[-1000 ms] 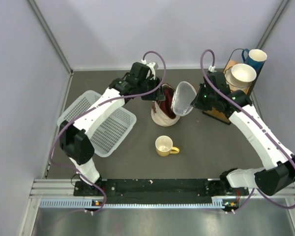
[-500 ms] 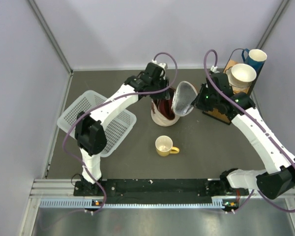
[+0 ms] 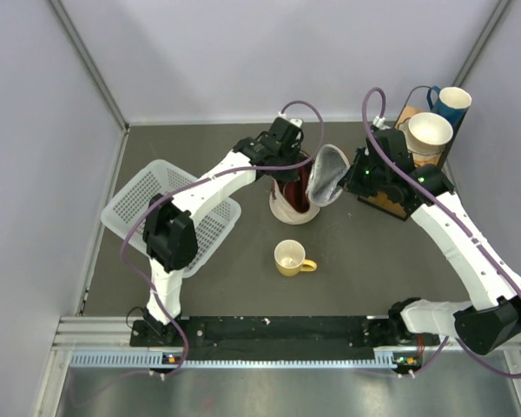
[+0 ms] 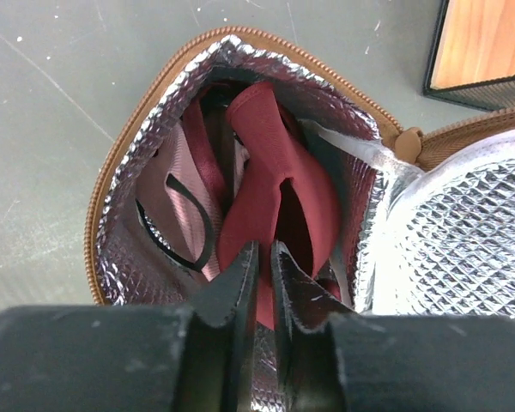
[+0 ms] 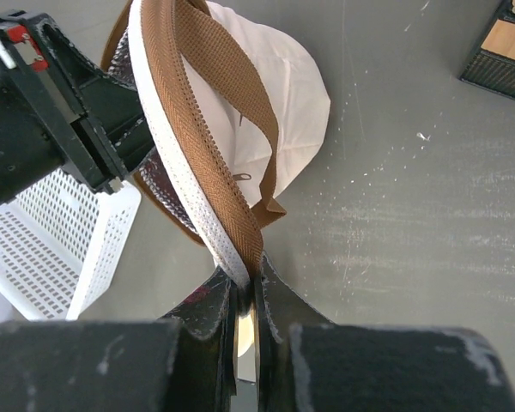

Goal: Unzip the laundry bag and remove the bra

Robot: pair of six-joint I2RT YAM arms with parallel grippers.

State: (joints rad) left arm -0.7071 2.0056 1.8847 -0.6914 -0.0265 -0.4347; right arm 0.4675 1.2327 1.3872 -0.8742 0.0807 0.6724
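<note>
Bag (image 3: 286, 208): cream pouch with brown trim, standing upright mid-table (image 3: 373, 269), mouth unzipped and silver-lined; its round lid (image 3: 327, 174) is swung up and to the right, still joined at the hinge. Contents: bra (image 4: 275, 172), bunched inside, maroon cup uppermost in the middle, pink part and a thin dark strap against the left wall. Left gripper (image 4: 262, 251): reaches down into the mouth, jaws drawn to a narrow slit, over the lower edge of the maroon cup, not yet gripping it. Right gripper (image 5: 245, 279): jaws pressed tight on the lid's rim, white mesh edge and brown zip tape caught between them, holding the lid up; a loose brown strap (image 5: 240, 103) hangs across the cream outer face. Mug (image 3: 289, 257): yellow, upright, just in front of the bag, handle to the right. Basket (image 3: 139, 187): white lattice, left of the bag and apart from it, left arm passing above it. Stand (image 3: 384, 201): wood-and-black, at the back right corner, carrying a cream cup (image 3: 430, 130) and a blue-and-white cup (image 3: 453, 100)
</note>
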